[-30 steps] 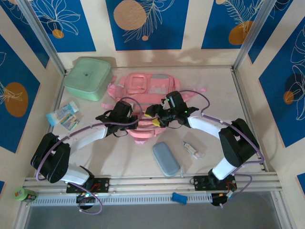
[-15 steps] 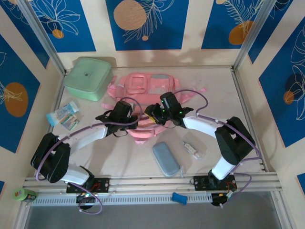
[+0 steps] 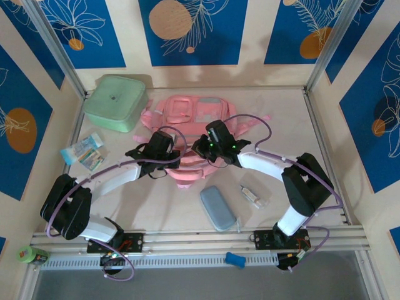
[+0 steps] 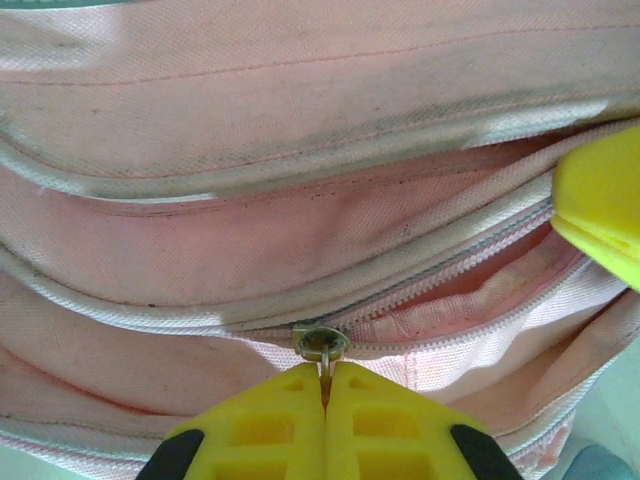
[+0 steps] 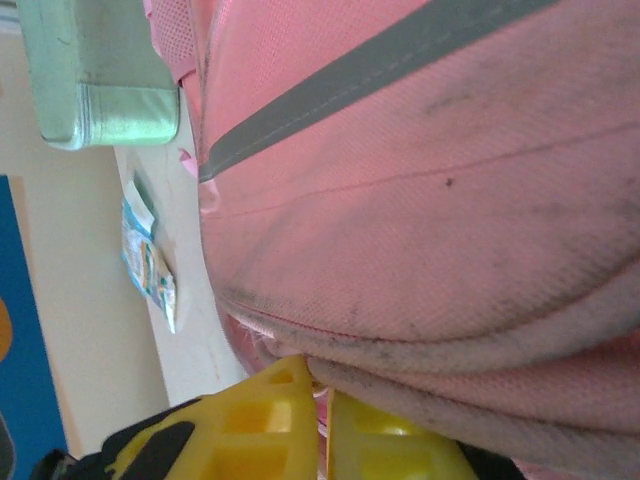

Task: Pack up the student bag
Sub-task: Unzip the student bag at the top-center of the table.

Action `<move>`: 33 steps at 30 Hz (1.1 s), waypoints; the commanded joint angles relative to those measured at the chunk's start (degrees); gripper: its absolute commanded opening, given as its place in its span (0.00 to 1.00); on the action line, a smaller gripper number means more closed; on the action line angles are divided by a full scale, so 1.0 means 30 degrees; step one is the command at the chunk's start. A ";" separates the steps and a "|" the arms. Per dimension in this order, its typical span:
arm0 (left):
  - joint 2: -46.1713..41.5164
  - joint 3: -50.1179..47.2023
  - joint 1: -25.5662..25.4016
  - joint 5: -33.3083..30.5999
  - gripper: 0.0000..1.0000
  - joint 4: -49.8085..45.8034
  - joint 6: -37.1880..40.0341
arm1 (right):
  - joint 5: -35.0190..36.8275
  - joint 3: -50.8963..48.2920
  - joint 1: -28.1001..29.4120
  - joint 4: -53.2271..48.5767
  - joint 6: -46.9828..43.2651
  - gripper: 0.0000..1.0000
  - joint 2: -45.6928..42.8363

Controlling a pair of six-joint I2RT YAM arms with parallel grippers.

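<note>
Student bag [image 3: 190, 112] lying mid-surface [image 3: 156, 209]. My left hand [image 4: 326, 385] is pinched shut on the zipper pull [image 4: 322, 347]. My right hand [image 5: 320, 405] has closed over the last second and clamps the student bag's near rim, probably bracing it for unzipping.

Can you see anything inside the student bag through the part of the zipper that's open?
Through the zipper gap in the student bag, pink lining is visible, with no items. Deeper inside is covered by fabric. The left gripper is shut on the zipper pull.
</note>
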 commanded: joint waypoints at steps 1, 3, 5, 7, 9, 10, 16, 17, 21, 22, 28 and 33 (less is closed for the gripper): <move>-0.0891 0.0416 0.0185 -0.0540 0.00 -0.1108 0.0712 | 0.0820 -0.0138 -0.0990 -0.0073 -0.1604 0.02 -0.1032; -0.1046 0.0227 0.0270 -0.0895 0.00 -0.1369 0.0757 | 0.0161 -0.0160 -0.1421 -0.0355 -0.2342 0.00 -0.1684; -0.1134 -0.0009 0.0493 -0.1072 0.00 -0.1678 0.0410 | -0.1063 -0.0007 -0.2100 -0.0585 -0.3369 0.00 -0.2176; -0.1168 -0.0193 0.0653 -0.1013 0.00 -0.1716 0.0205 | -0.2247 0.0307 -0.2916 -0.1269 -0.4181 0.00 -0.2612; -0.1272 -0.0471 0.0692 -0.1457 0.00 -0.1505 0.0144 | -0.3418 0.0741 -0.3830 -0.1941 -0.4982 0.00 -0.2980; -0.1292 -0.0641 0.0752 -0.1665 0.00 -0.1370 0.0146 | -0.4079 0.1033 -0.4372 -0.2366 -0.5325 0.00 -0.3074; -0.0630 -0.0836 0.1992 -0.1650 0.00 -0.0051 0.0828 | -0.7820 0.2987 -0.6769 -0.4468 -0.6862 0.00 -0.2703; -0.0397 -0.0670 0.2180 -0.1650 0.00 0.0119 0.1061 | -0.8211 0.3165 -0.7048 -0.4708 -0.7035 0.00 -0.2665; 0.0175 -0.0679 0.2893 -0.2811 0.00 0.1593 0.2297 | -0.9308 0.3409 -0.7868 -0.5473 -0.7797 0.00 -0.2914; 0.0228 -0.0957 0.3072 -0.2966 0.00 0.2686 0.2893 | -0.9337 0.3217 -0.8011 -0.5450 -0.7985 0.00 -0.3135; 0.1115 -0.1532 0.4620 -0.1321 0.00 0.7285 0.4875 | -1.1087 0.2945 -0.9053 -0.5916 -0.8495 0.00 -0.3181; 0.2642 -0.0573 0.5397 -0.1314 0.00 0.8710 0.6002 | -1.2214 0.2890 -0.9409 -0.5891 -0.8462 0.00 -0.3167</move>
